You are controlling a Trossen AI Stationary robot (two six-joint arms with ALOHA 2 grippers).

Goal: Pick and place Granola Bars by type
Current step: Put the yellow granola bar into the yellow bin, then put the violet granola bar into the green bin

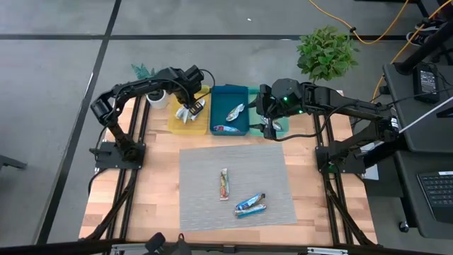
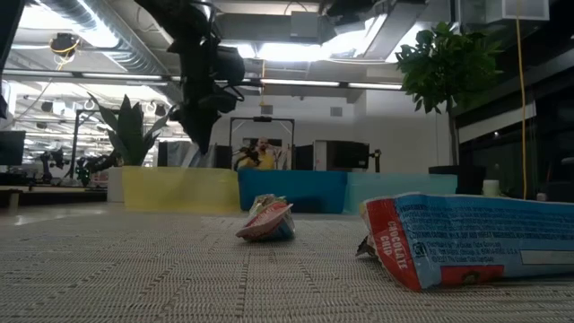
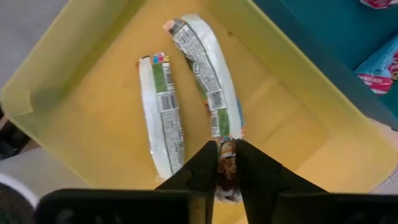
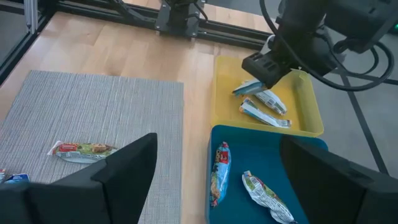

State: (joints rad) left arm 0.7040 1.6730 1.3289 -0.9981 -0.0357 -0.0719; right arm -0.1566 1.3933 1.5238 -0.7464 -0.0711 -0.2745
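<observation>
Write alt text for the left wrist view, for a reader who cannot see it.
The left gripper pinches the end of a silver granola bar over the yellow tray, its fingers closed on the wrapper. Two silver bars lie in the tray below it, and a corner of the blue tray shows beyond the yellow wall.

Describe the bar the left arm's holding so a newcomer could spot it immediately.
Find the yellow tray, leftmost of the three trays at the table's far edge. Two silver-wrapped granola bars lie inside; the one meant is a third, pinched in the left gripper above them.
</observation>
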